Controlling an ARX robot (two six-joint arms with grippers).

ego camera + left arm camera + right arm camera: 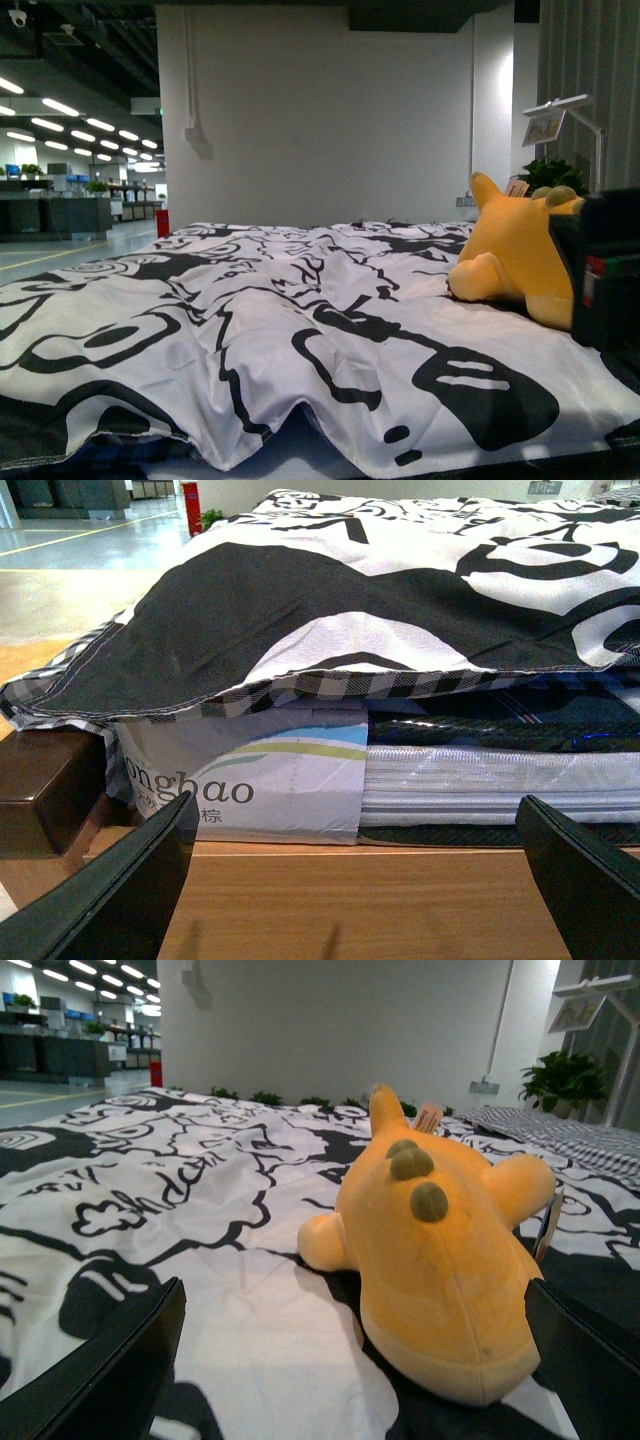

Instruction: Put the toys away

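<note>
Toy: a yellow plush lies on the quilt at the right side of the bed, with three olive bumps along its back and a paper tag at its far end.
Quilt: a white quilt with black cartoon shapes is spread over the whole bed, its edge drooping over the near side.
Right claw: the right gripper is spread wide and low over the quilt. The plush's near end sits between its fingers, and nothing is grasped.
Right arm: the right arm is a dark block at the front view's right edge, just beside the plush.
Left claw: the left gripper is released and empty, facing the side of the bed.
Mattress: the mattress is wrapped in plastic under the quilt and rests on a wooden frame.
Behind: a plant and a white lamp stand past the bed's far right.
</note>
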